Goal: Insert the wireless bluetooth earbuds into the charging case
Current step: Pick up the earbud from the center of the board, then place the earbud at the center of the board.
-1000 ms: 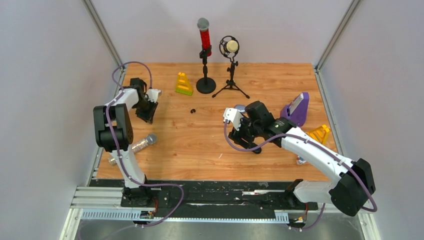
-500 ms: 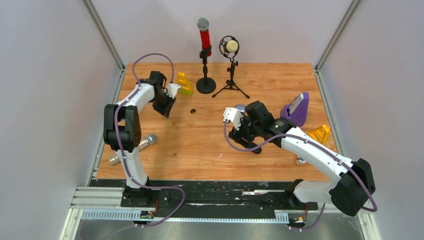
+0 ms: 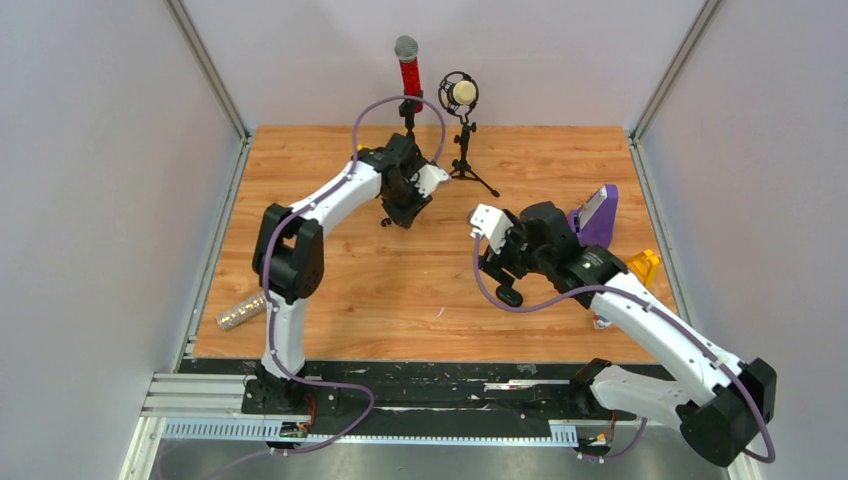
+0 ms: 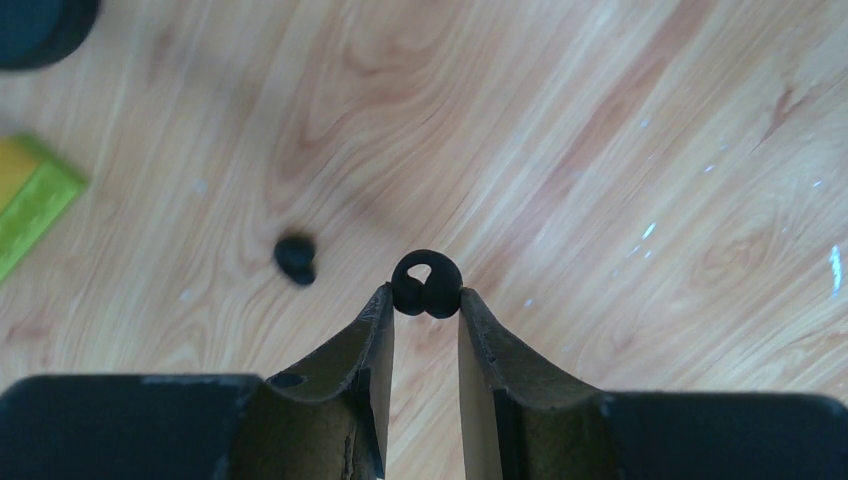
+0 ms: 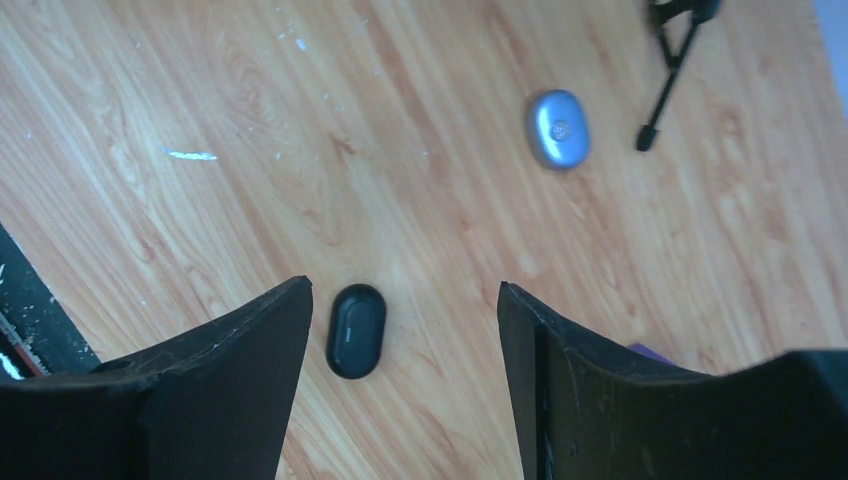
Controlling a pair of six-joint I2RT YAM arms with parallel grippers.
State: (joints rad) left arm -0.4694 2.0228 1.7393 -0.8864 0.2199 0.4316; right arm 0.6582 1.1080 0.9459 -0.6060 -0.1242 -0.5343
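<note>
The left arm stretches far out toward the back middle of the table [image 3: 330, 290], wrist bent down. The left gripper [image 4: 425, 297] has its fingers only narrowly apart, and one black earbud [image 4: 427, 284] sits right at their tips; whether they pinch it cannot be told. The second black earbud [image 4: 295, 258] lies on the wood just beside it.

The right arm reaches in from the right, and the right gripper [image 5: 402, 290] stands wide apart, holding nothing, above a closed black charging case [image 5: 356, 330] that lies flat. A closed silver-blue case [image 5: 559, 128] lies farther off, near a leg of the tripod microphone [image 3: 461, 93].

A red microphone [image 3: 407, 75] stands just behind the left wrist, and a green-and-yellow block [image 4: 30, 200] lies near the earbuds.
</note>
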